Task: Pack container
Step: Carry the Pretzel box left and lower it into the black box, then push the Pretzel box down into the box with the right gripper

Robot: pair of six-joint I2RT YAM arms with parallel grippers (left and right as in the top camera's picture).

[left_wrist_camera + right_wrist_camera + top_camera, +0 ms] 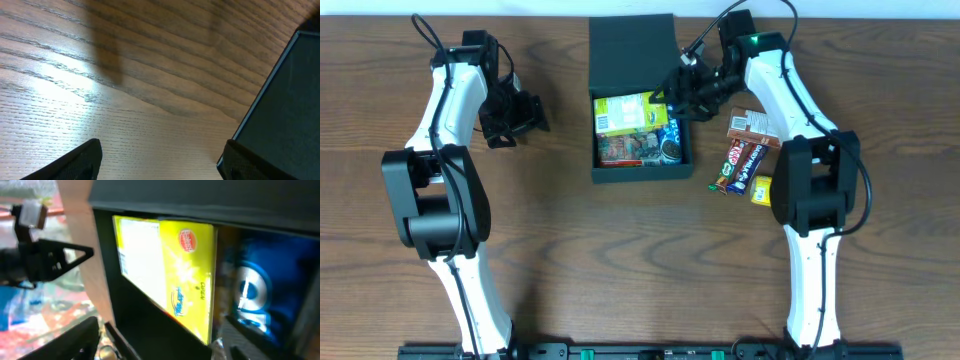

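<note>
Container [640, 176], lid [632, 50] open, at 12 o'clock on the table [560, 250], half packed; my right gripper [686, 90] hovers at its 2 o'clock corner, jaws apart as on the idle left gripper [525, 115], so next I should fetch the bars [740, 160] at 3 o'clock.

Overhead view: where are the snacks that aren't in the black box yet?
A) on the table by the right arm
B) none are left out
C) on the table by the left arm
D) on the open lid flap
A: the loose snacks lie on the table beside the right arm, outside the container.
</note>
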